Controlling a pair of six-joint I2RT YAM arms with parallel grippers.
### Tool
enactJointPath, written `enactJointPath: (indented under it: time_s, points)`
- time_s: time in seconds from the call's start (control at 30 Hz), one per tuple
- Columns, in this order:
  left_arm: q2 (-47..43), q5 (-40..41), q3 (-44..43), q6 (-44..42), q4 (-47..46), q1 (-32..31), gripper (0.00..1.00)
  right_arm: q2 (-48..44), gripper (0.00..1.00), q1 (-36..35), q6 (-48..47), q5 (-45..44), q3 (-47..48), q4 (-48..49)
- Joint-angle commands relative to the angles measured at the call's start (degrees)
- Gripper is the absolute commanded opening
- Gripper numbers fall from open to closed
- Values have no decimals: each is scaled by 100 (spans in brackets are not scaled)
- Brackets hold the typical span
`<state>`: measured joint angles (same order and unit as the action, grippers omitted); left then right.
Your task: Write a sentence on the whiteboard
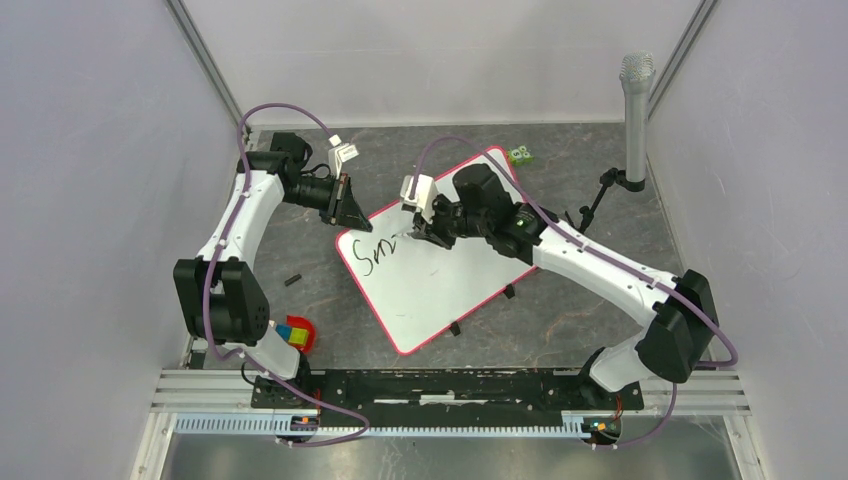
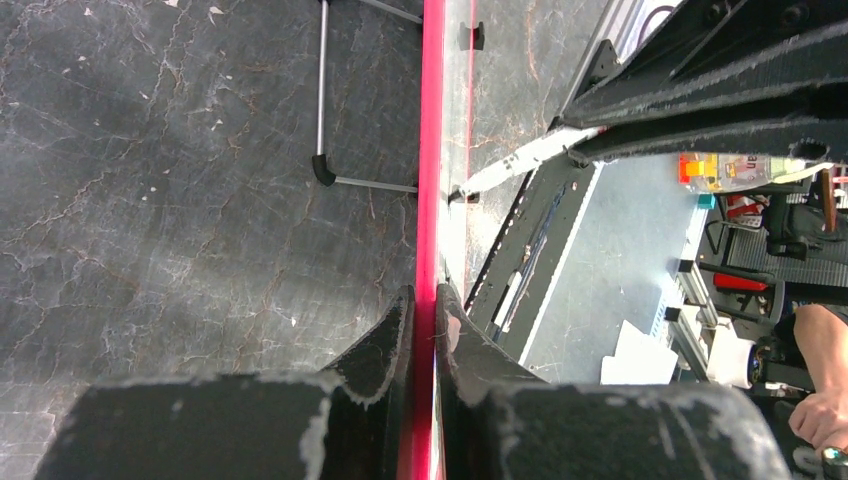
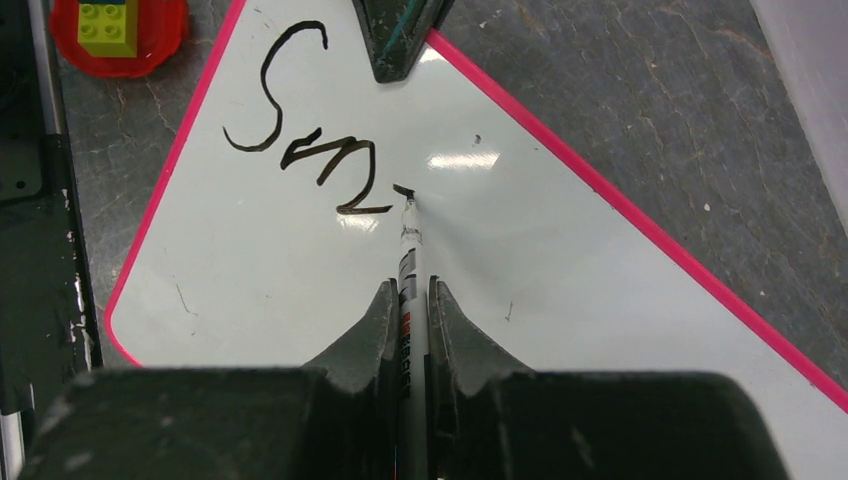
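One green brick (image 1: 519, 155) beside whiteboard (image 1: 440, 295); microphone (image 1: 636, 105) stands right.

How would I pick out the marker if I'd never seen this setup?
Find the pink-framed whiteboard lying on the dark table. Next to its black writing, the right gripper pinches the marker, tip on the board. It is slim and white, unlike the dark fingers around it.

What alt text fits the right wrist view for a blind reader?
The right gripper holds a marker with its tip on the whiteboard, just after the black letters "Sm". The left gripper pinches the board's pink far edge, and a red dish of toy bricks sits at upper left.
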<state>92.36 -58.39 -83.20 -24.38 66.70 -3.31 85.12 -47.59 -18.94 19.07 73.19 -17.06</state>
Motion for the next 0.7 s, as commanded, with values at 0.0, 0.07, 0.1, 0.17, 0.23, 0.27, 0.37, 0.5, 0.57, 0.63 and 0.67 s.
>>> enactJointPath:
  time_s: [0.0, 0.07, 0.1, 0.17, 0.23, 0.27, 0.37, 0.5, 0.57, 0.63, 0.67]
  points:
    - [-28, 117, -128, -191, 116, -78, 2, -30, 0, 242, -133, -255, 147, -13]
    - [-17, 113, -127, -195, 115, -73, 2, -69, 0, 237, -132, -153, 98, -39]
    - [-3, 109, -131, -192, 116, -73, 2, -70, 0, 229, -120, -86, 88, -55]
    - [3, 99, -138, -194, 113, -73, 2, -56, 0, 172, -110, -6, 58, -91]
    - [10, 99, -135, -185, 115, -78, 2, -66, 0, 96, -136, -4, -17, -84]
    - [-6, 99, -135, -186, 117, -76, 2, -79, 0, 64, -136, 11, -55, -91]
    - [-24, 109, -127, -186, 116, -84, 2, -92, 0, -5, -169, 34, -156, -157]
    - [-43, 117, -121, -188, 117, -82, 2, -228, 0, -12, -249, 34, -291, -260]
    - [-50, 117, -106, -183, 121, -84, 2, -303, 0, -18, -290, 42, -321, -328]
    - [-51, 113, -100, -192, 116, -82, 2, -340, 0, -18, -335, 53, -309, -404]
    - [-52, 113, -100, -190, 120, -83, 2, -355, 0, -13, -361, 27, -263, -438]
